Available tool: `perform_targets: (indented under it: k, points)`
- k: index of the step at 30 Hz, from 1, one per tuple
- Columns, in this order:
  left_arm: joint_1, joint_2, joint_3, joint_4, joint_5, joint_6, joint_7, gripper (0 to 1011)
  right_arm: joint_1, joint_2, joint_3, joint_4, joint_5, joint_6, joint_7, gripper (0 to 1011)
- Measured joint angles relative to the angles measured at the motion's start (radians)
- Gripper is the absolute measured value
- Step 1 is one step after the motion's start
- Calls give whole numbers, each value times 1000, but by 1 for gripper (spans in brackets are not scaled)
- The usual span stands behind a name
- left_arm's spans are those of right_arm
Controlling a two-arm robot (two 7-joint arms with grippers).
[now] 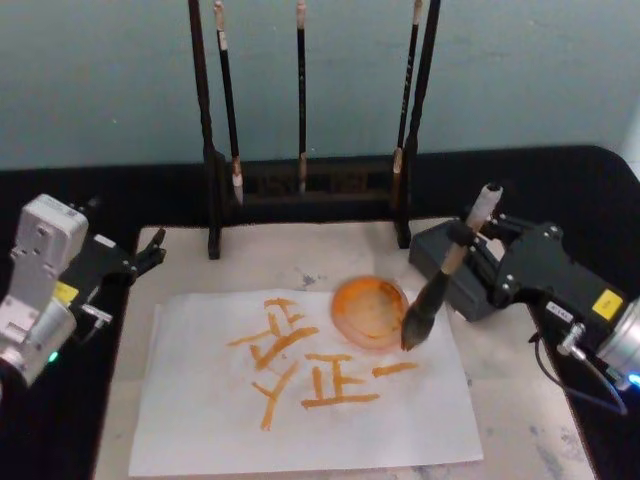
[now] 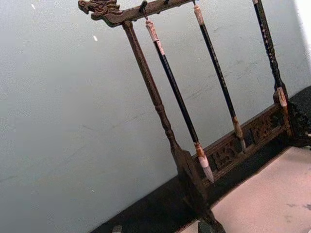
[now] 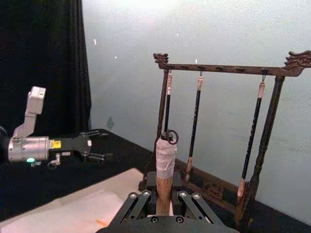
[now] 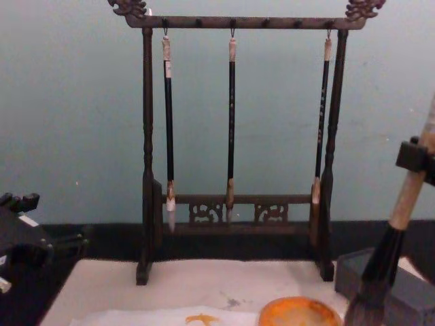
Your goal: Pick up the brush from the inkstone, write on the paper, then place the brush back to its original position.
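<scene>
Right gripper is clenched on the brush, gripping the pale handle, and the shaft tilts with its top leaning toward 1 o'clock. The bristles point down at the paper, just off the 4 o'clock edge of the orange dish; I cannot tell whether they touch the sheet. Orange strokes cover the sheet's middle. The dish sits at the paper's 1 o'clock corner, with a dark block at the dish's 2 o'clock, behind the brush. Left gripper hangs off the paper's 10 o'clock corner, jaws spread, holding nothing. At 12 o'clock, the stand carries 3 thin brushes.
</scene>
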Motion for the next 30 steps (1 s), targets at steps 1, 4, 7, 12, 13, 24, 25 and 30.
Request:
perform_targets:
  k: [1, 4, 7, 12, 13, 24, 25, 30]
  points:
    - [0, 0, 0, 0, 0, 0, 0, 1010, -6, 2, 3, -4, -2, 0, 1, 174]
    - [0, 0, 0, 0, 0, 0, 0, 1010, -26, 4, 12, -17, -13, -1, 2, 174]
    - [0, 0, 0, 0, 0, 0, 0, 1010, -42, 5, 19, -25, -22, 0, 3, 175]
    - [0, 0, 0, 0, 0, 0, 0, 1010, -54, 0, 26, -29, -32, 7, 6, 174]
    - [0, 0, 0, 0, 0, 0, 0, 1010, -55, -3, 27, -29, -35, 10, 8, 174]
    - [0, 0, 0, 0, 0, 0, 0, 1010, -33, -40, 27, 0, -68, 30, 21, 174]
    - [0, 0, 0, 0, 0, 0, 0, 1010, -31, -43, 27, 2, -70, 32, 22, 174]
    - [0, 0, 0, 0, 0, 0, 0, 1010, -21, -59, 30, 16, -75, 41, 36, 175]
